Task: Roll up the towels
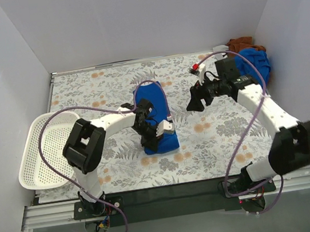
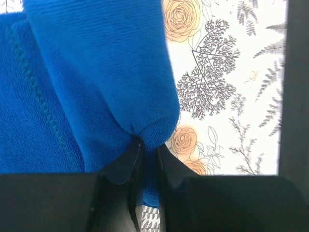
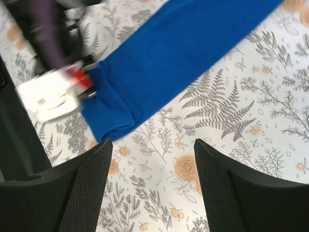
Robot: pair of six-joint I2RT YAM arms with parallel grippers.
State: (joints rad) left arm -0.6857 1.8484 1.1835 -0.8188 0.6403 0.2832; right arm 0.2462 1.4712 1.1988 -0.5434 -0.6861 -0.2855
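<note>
Left wrist: left end effector (image 2: 148,151) pinches blue towel (image 2: 96,72) fold.

Blue towel (image 2: 96,72): matt knitted cloth, finely ribbed, with a raised stitched hem. Bench (image 1: 221,135) cover: smooth flat sheet with a printed floral pattern, low sheen. Left claw (image 2: 148,153): smooth black plastic, faintly satin at the edges. Right claw (image 3: 153,145): black fingers (image 3: 227,193) faced with a fine, rough, mesh-like texture, matt. Basket (image 1: 35,167): dull white perforated plastic. Rail (image 1: 47,214) along near bench edge: bare brushed metal. Cable (image 3: 48,34): smooth purple sheath. Heaped towels (image 1: 257,64) in far corner: matt cloth.
</note>
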